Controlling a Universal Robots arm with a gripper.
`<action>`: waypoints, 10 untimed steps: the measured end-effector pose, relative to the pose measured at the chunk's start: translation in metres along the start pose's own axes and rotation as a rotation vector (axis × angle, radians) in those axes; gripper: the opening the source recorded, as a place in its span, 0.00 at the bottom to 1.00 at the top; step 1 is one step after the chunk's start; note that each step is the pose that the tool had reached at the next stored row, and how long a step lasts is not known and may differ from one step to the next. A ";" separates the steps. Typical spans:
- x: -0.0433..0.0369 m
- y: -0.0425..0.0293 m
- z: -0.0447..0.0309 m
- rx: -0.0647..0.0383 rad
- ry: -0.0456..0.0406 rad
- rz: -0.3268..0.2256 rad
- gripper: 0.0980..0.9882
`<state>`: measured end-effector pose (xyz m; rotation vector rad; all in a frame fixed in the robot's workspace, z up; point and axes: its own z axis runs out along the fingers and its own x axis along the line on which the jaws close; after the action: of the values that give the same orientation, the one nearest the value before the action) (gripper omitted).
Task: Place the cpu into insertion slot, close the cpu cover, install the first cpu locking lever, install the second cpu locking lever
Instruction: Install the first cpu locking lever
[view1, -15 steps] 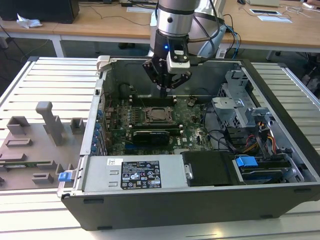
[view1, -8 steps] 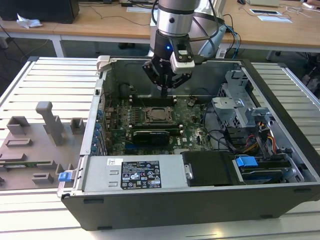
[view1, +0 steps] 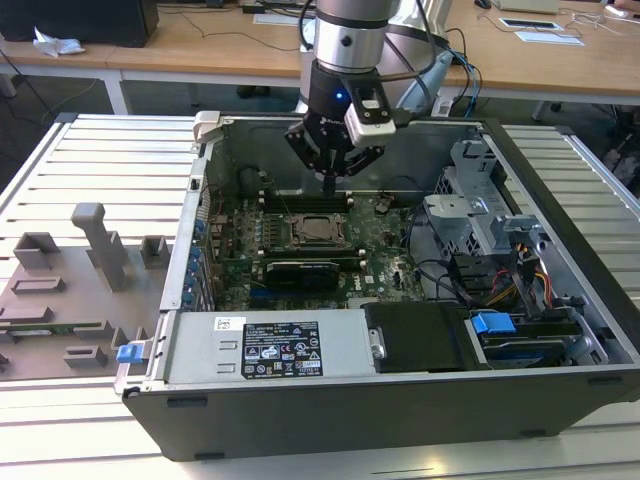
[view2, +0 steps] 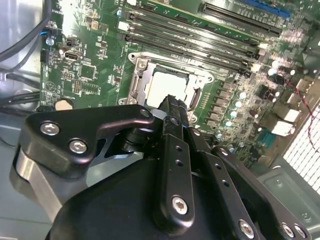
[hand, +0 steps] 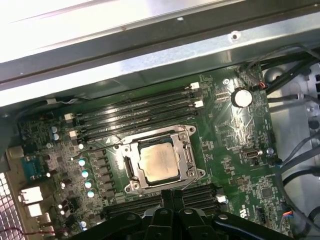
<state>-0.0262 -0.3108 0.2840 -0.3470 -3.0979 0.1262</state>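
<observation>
Hovers in the exterior view with gripper (view1: 329, 182) pinched shut and empty, at 12 o'clock of the cpu (view1: 318, 229), framed by flat-lying cpu cover (hand: 155, 139).

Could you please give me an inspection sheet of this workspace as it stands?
Surface: slatted metal table carrying an open computer case.
Job's things: cpu sits in the socket; cpu cover lies flat around it; the locking levers' state cannot be told.
Clutter: grey fixture blocks on the exterior view's left.
Grippers: gripper shut, nothing seen in it, above the motherboard near the socket.
Cables: wire bundle inside the case.
Surroundings: wooden desks behind.
</observation>
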 end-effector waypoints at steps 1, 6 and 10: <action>0.0000 0.0000 0.0000 0.000 -0.0006 -0.008 0.01; 0.0000 0.0000 0.0000 0.001 -0.0053 -0.064 0.01; 0.0000 0.0000 0.0000 0.001 -0.0084 -0.101 0.01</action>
<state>-0.0262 -0.3108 0.2839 -0.1892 -3.1156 0.1279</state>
